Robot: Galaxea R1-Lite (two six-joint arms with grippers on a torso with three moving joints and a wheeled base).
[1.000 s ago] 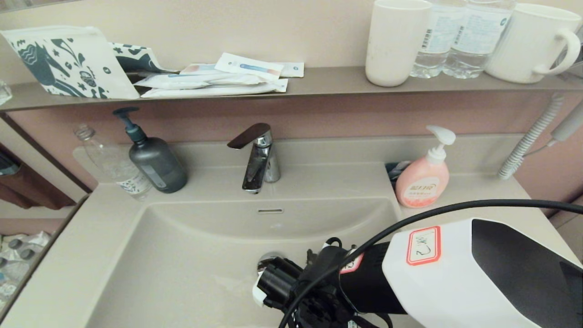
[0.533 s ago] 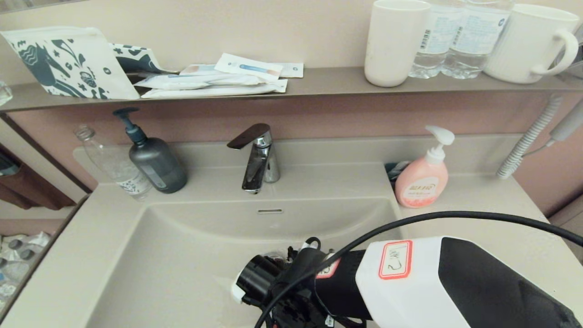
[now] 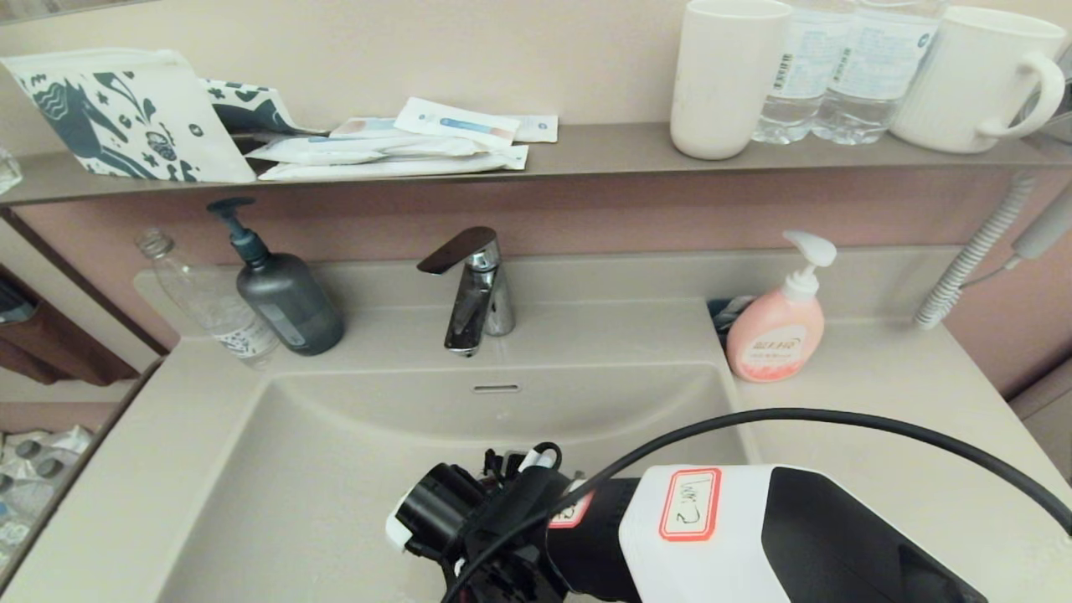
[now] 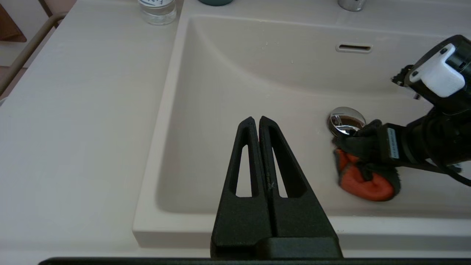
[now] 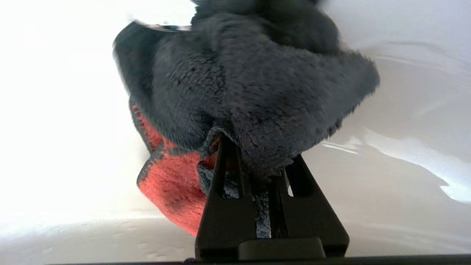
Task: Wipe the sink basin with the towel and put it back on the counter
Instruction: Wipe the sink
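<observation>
My right gripper (image 5: 257,154) is shut on the towel (image 5: 250,92), a bunched cloth with a charcoal face and a coral red face. It presses the towel (image 4: 364,180) onto the floor of the beige sink basin (image 4: 257,81), just in front of the chrome drain plug (image 4: 346,119). In the head view my right arm (image 3: 712,528) reaches into the sink basin (image 3: 335,469) and hides both towel and plug. My left gripper (image 4: 256,119) is shut on nothing, hovering over the basin's front left part. The counter (image 3: 879,394) lies bare to the front left.
A faucet (image 3: 473,285) stands behind the basin, above the overflow slot (image 3: 497,388). A dark pump bottle (image 3: 285,297) and a clear bottle (image 3: 213,306) stand back left, a pink soap dispenser (image 3: 783,322) back right. The shelf (image 3: 586,151) holds cups, bottles and packets.
My right arm has slid to the left and nearer across the basin floor with the towel. In the head view it now covers the drain plug. Nothing else has moved.
</observation>
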